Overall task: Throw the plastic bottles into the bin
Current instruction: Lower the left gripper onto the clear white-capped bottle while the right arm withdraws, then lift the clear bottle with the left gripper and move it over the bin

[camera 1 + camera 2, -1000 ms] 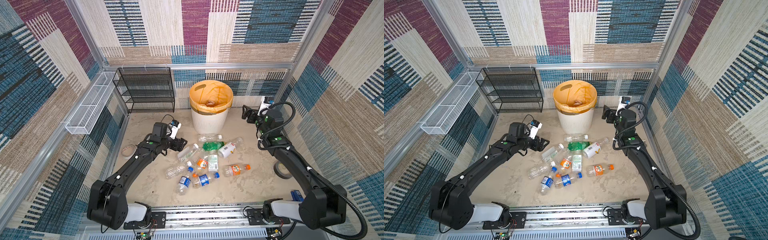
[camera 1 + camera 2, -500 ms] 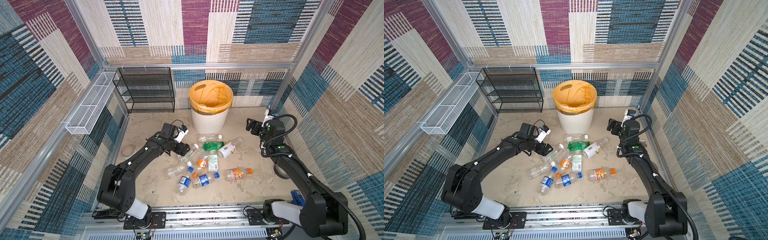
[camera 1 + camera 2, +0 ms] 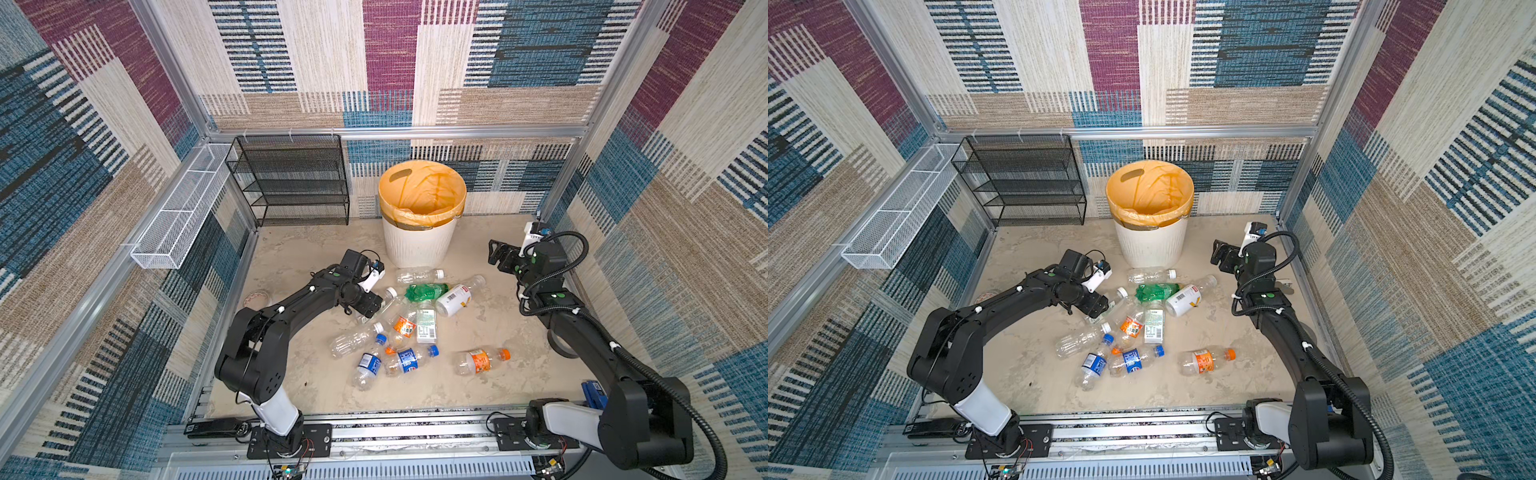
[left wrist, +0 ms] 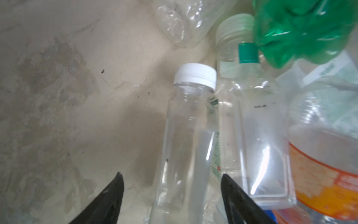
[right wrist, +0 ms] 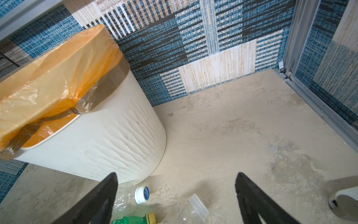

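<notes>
The table [image 3: 316,374] is walled on three sides. The bin [image 3: 417,245] stands at the middle of its back edge, with a rack [image 3: 291,187] to one side. None of the bottles [image 3: 405,328] is visibly in the bin. They lie loosely heaped just in front of it, with a few strays nearer the front.

The left claw [image 3: 368,305] is low at the heap's left edge, much nearer than the right claw [image 3: 496,255]. The right claw hangs released and empty beside the bin, well apart from the heap.

In the left wrist view the left claw is spread astride a clear bottle [image 4: 186,126] and not yet clenched. Bare table shows by one finger [image 4: 108,203], while the other sits almost against the bottle's side. The bottle's long axis runs straight away from the claw, cap [image 4: 194,74] at the far end, so closing squeezes across its width.

A square bottle [image 4: 257,126] touches it on the heap side and may get dragged along. A green bottle [image 4: 302,29] lies beyond. There seems to be open room up and back towards the bin, though the rim is high.
</notes>
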Available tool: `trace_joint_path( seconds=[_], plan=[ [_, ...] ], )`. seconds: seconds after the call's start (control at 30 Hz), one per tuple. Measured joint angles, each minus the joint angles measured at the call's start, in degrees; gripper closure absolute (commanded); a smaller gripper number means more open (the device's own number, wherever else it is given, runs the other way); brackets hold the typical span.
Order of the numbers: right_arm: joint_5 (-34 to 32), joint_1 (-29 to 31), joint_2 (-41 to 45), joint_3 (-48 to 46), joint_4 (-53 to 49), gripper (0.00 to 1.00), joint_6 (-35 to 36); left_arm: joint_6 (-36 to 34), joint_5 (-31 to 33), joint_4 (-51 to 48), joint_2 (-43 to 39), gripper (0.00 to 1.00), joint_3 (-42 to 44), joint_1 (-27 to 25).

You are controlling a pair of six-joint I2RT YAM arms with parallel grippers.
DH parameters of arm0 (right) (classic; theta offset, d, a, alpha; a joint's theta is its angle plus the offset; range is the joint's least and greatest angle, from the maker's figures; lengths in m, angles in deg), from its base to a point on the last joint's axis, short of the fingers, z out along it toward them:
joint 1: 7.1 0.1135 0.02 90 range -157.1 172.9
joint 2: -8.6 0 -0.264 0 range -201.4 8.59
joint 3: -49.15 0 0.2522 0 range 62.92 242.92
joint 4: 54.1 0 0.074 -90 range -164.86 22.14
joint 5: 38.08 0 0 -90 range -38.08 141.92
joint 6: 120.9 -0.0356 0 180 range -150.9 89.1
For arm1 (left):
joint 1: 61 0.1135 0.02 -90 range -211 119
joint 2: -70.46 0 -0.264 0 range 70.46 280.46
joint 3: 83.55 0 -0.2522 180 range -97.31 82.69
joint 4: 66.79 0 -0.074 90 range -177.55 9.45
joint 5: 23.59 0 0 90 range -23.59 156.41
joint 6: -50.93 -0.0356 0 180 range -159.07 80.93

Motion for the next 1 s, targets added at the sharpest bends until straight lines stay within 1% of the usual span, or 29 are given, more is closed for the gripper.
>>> trace_joint_path(
  seconds=[0.13,0.37,0.67,0.8,1.0],
  plan=[
    [0.0,0.0,0.3,-0.4,0.2,0.05,0.0,0.0,1.7,-0.3,1.9,0.30,-1.4,-0.3],
    [0.0,0.0,0.4,-1.3,0.2,0.06,0.0,-0.7,1.6,-0.8,4.3,0.47,-2.9,-0.6],
    [0.0,0.0,0.4,-2.0,0.4,0.06,-0.5,-1.3,1.0,-1.7,4.8,0.62,-2.9,-0.7],
    [0.0,0.0,0.4,-2.0,0.4,0.06,-0.6,-1.3,0.6,-1.9,4.7,0.66,-2.9,-0.7],
    [0.0,0.0,0.4,-2.1,0.4,0.06,-0.7,-1.2,0.2,-2.0,2.6,0.68,-2.8,-0.7]
  ],
)
